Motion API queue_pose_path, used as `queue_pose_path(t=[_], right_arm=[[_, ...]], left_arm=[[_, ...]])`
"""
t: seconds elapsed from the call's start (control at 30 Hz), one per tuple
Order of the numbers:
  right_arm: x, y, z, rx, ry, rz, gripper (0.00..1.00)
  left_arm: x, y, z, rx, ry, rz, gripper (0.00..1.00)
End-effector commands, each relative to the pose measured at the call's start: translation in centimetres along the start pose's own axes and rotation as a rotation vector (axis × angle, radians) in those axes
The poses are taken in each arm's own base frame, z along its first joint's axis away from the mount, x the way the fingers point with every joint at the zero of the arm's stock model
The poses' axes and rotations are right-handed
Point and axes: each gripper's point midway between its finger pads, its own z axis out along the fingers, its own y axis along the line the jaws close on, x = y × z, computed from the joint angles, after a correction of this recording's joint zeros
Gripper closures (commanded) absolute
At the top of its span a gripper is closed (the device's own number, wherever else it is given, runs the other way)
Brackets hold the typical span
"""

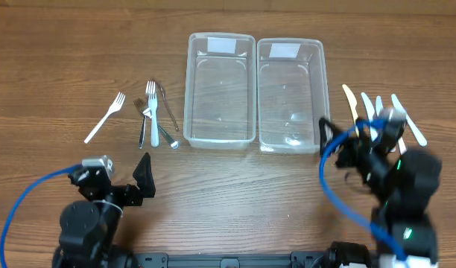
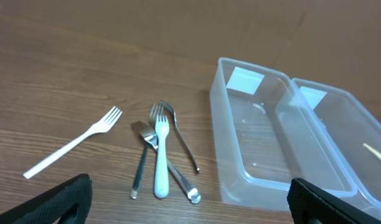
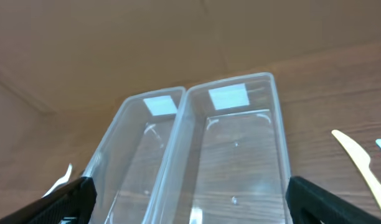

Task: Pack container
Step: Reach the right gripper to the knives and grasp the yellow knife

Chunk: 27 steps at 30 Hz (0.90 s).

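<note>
Left container (image 1: 219, 97) and right container (image 1: 289, 97) sit side by side just beyond the left gripper (image 2: 190, 182) and right gripper (image 3: 190, 183), both spread wide, holding nothing. Overhead shows several plastic knives (image 1: 367, 104) beside the right gripper; forks (image 2: 159, 155) show closest from the left wrist.

**Table (image 1: 235, 186), overhead view.** The surface is brown wood grain. At centre rear two clear rectangular tubs stand side by side with their long walls touching: the left container (image 1: 220, 89) and the right container (image 1: 290, 95). Each has a white label (image 1: 220, 46) at its far end. At far left a lone white plastic fork (image 1: 105, 117) lies diagonally. Between it and the left container, a second white fork (image 1: 153, 115) lies among metal cutlery (image 1: 144, 123), overlapping it. Right of the tubs, pale plastic knives (image 1: 350, 102) lie fanned and partly hidden.
</note>
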Motion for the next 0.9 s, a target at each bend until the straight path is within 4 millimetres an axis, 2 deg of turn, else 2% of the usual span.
queue_pose_path(t=[0.0,0.17,0.3,0.33,0.43,0.63,0.77,0.87], right_arm=[[-4.0,-0.3,1.6,0.056,0.052,-0.051,0.0],[-7.0,-3.0,4.5,0.201,0.161,-0.024,0.0],[-8.7,-6.2,6.5,0.325,0.233,-0.041,0.0],[-8.8,-7.6,7.1,0.357,0.258,-0.049,0.0],[-8.1,-11.3,7.9,0.421,0.305,-0.003,0.0],[-4.9,-19.0,7.6,0.547,0.409,0.138,0.0],[-3.4,-20.8,8.0,0.555,0.449,0.184,0.0],[-3.1,-20.2,9.1,0.486,0.45,0.203,0.0]], left_arm=[[-1.5,0.0,0.4,-0.039,0.043,0.055,0.0],[-1.7,0.3,2.0,-0.085,0.138,0.109,0.0],[-1.1,0.5,3.5,-0.104,0.217,0.119,0.0],[-0.7,0.6,3.9,-0.109,0.239,0.121,0.0],[0.4,0.9,4.5,-0.122,0.293,0.128,0.0],[1.4,1.2,5.0,-0.133,0.338,0.129,0.0],[1.5,1.3,5.1,-0.134,0.342,0.129,0.0],[1.7,1.3,5.2,-0.137,0.354,0.129,0.0]])
